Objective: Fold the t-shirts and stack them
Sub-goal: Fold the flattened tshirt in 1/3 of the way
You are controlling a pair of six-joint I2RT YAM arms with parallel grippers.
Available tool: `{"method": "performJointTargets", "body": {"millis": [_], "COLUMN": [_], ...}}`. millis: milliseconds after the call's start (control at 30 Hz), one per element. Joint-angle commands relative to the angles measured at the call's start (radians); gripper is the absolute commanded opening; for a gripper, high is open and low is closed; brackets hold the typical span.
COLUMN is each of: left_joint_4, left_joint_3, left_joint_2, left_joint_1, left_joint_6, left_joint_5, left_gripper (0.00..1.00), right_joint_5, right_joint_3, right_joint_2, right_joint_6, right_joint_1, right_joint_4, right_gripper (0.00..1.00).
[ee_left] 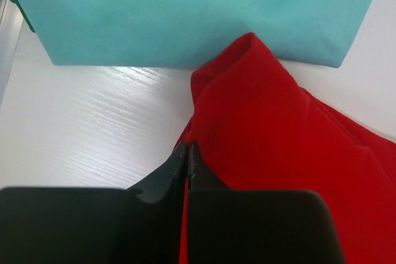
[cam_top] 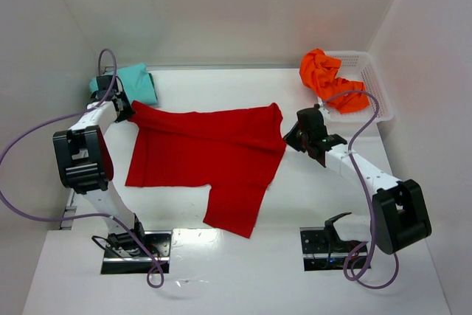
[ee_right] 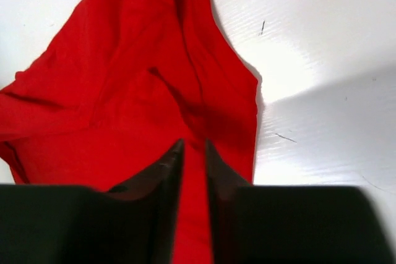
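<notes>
Teal t-shirt (cam_top: 135, 83): folded flat at the 10 o'clock corner of the worktop (cam_top: 258, 285). It looks like the start of the stack.
Left pincer (cam_top: 127, 111): pressed together on the 10 o'clock corner of the red t-shirt (cam_top: 199, 149). The pinched cloth rises in a bunched fold right in front of the teal edge. I cannot tell whether red and teal touch.
Red t-shirt: lies mid-worktop, spread mostly flat, with one flap reaching toward 6 o'clock. The far side is already folded over the body.
Right pincer (cam_top: 293, 138): sits at the red shirt's 3 o'clock edge. Its tips are slightly spread, with red cloth showing in the narrow gap. From that gap I judge the cloth is no longer clamped.
Orange t-shirt (cam_top: 322, 77): crumpled at 1 o'clock, draped over the rim of the basket (cam_top: 372, 90). It is untouched by either arm.
Progress: one shirt appears done, one is being folded, and one is waiting.
Risk, uneven hold: only the left corner seems gripped. Any pull from there would drag the red shirt toward 10 o'clock and skew it, wrinkling the 3 o'clock side.
Risk, stack: the left pincer works close to the teal shirt. A sweep toward 11 o'clock could nudge that shirt or rumple its folded edge.
Risk, snag: if the right tips lift while cloth sits between them, the hem may ride up and flop over.
Risk, flap: the 6 o'clock flap could tuck under in a fold and leave a lumpy bundle.
</notes>
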Motion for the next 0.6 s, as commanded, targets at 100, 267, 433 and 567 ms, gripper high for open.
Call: {"method": "performJointTargets", "body": {"millis": [100,267,433,567], "left_joint_4": [0.005,0.014,0.024,0.034], "left_joint_3": [-0.004,-0.027,-0.058,-0.058], "left_joint_2": [-0.067,-0.15,-0.21,-0.213], "left_joint_1": [0.005,0.005,0.005,0.005], "left_joint_6": [-0.033,-0.055,-0.075,-0.075], "left_joint_5": [0.019,0.001,-0.065,-0.057], "left_gripper": [0.11,0.51,0.7,0.84], "right_joint_5": [-0.024,-0.005,-0.014,-0.033], "right_joint_3": [0.009,0.093,0.222,0.373], "right_joint_2": [-0.009,0.032,0.166,0.334], "right_joint_6": [-0.034,-0.086,-0.157,-0.215], "right_joint_1": [-0.007,-0.007,-0.007,-0.007], "right_joint_4": [-0.001,0.047,0.094,0.118], "right_gripper": [0.66,0.79,0.83,0.86]}}
